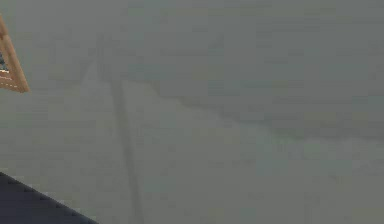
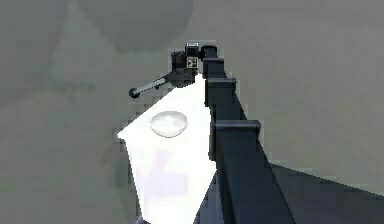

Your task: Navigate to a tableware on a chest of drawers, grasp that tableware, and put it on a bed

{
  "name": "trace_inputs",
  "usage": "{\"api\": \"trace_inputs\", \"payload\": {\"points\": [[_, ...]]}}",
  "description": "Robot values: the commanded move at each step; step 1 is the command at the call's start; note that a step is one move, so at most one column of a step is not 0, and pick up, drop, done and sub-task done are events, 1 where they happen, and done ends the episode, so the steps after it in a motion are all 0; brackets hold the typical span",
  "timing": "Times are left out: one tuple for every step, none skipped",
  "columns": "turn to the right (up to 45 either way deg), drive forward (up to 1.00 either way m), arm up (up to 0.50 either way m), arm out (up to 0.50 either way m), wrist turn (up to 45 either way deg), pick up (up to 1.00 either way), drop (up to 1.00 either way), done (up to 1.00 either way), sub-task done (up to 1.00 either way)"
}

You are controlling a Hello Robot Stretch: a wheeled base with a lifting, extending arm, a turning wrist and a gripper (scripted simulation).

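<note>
Where the dark square arm (image 2: 235,150) ends, the pincer (image 2: 134,93) juts from a dark body. Its 2 thin fingers (image 2: 150,85) slant away from the arm and slightly downward in the arm side view. Whether those fingers are spread or pressed together cannot be told. Behind their tips lies only bare grey wall (image 2: 60,120), so the pincer holds nothing. Just behind the pincer's body, at the arm's end, sit 2 small white squares with black marks (image 2: 189,62).

Below the pincer in the picture, and a little back toward the arm, 1 pale rounded object (image 2: 168,123) lies on a white top (image 2: 145,165). Its glossy, domed look fits a small bowl, the tableware of the task, though the shape is too soft to be sure. It rests on the surface, apart from the fingers. Whether the pincer is over it or off to 1 side cannot be judged. The white top runs from beneath the pincer down along the arm toward the picture's bottom edge, and the arm covers its far border. Whether this top belongs to a chest of drawers or a bed cannot be told.

At the forward view's left edge is part of an orange-brown wooden frame (image 1: 8,58), and a dark flat patch (image 1: 25,205) sits in the bottom left corner.
</note>
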Motion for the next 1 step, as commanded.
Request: {"api": "trace_inputs", "payload": {"points": [[0.0, 0.0, 0.0, 0.0, 21.0, 0.0, 0.0, 0.0, 0.0]]}}
